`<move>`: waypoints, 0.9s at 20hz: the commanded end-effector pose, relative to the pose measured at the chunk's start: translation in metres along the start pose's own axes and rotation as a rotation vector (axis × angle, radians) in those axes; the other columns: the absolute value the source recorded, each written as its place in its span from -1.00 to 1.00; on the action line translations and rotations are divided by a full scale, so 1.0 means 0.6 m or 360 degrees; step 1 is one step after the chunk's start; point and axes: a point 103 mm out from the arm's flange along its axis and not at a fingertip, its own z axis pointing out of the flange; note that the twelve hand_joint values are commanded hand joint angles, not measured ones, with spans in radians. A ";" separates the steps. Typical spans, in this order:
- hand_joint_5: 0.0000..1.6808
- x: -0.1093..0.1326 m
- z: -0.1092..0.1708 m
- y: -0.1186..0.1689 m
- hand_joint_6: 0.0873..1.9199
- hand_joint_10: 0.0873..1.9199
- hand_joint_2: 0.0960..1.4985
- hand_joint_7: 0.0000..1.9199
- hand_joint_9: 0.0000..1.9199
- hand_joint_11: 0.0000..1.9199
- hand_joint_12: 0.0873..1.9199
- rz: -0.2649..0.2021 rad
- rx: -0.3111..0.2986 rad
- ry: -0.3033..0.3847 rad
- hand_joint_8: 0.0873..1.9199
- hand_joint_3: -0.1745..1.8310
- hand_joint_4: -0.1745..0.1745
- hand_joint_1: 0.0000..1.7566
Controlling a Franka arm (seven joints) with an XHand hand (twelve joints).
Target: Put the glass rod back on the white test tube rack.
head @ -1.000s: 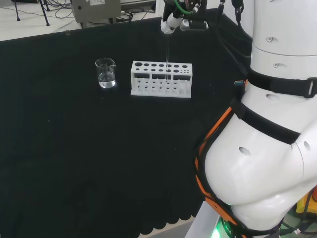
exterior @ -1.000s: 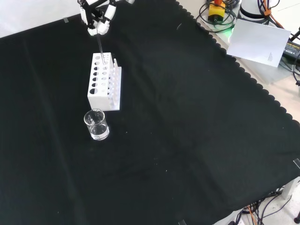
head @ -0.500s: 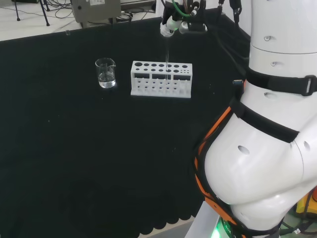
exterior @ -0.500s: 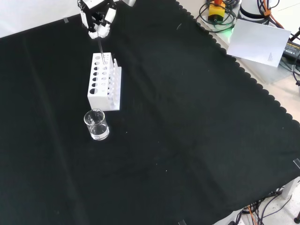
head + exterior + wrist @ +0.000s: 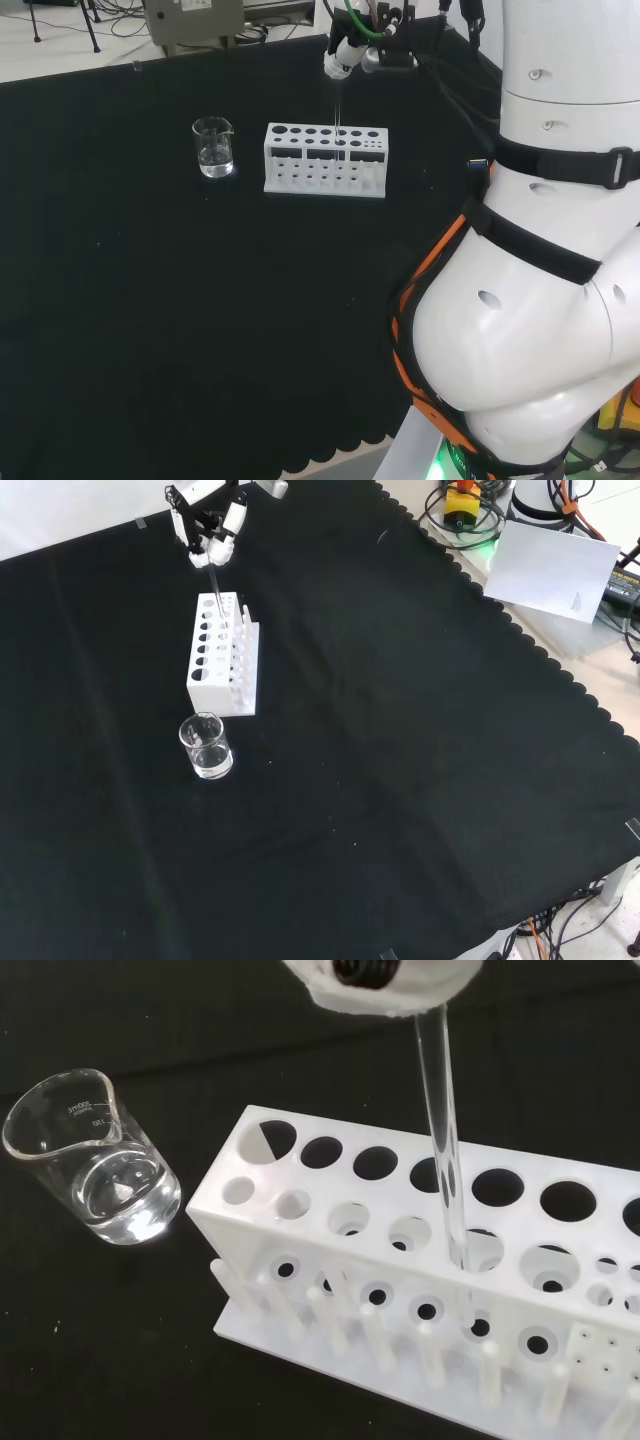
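Glass rod (image 5: 445, 1150) — wrist view — enters a rack (image 5: 420, 1260) hole.

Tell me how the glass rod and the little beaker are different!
The glass rod is long and thin; the beaker is short and wide. The rod stands upright in a hole of the white test tube rack, with the hand at its top; the beaker sits alone on the black cloth beside the rack. The beaker holds some clear liquid; the rod holds nothing. Both are clear and see-through.
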 end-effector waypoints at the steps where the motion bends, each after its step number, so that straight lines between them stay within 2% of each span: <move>1: 0.79 -0.003 0.002 0.001 -0.99 -0.62 0.32 0.65 1.00 0.88 -0.18 -0.0001 0.0019 0.0002 -0.10 -1.00 -1.00 0.41; 18: 0.79 0.000 0.004 0.007 -1.00 -0.62 0.33 0.64 1.00 0.89 -0.18 -0.0015 0.0053 0.0022 -0.12 -1.00 -1.00 0.40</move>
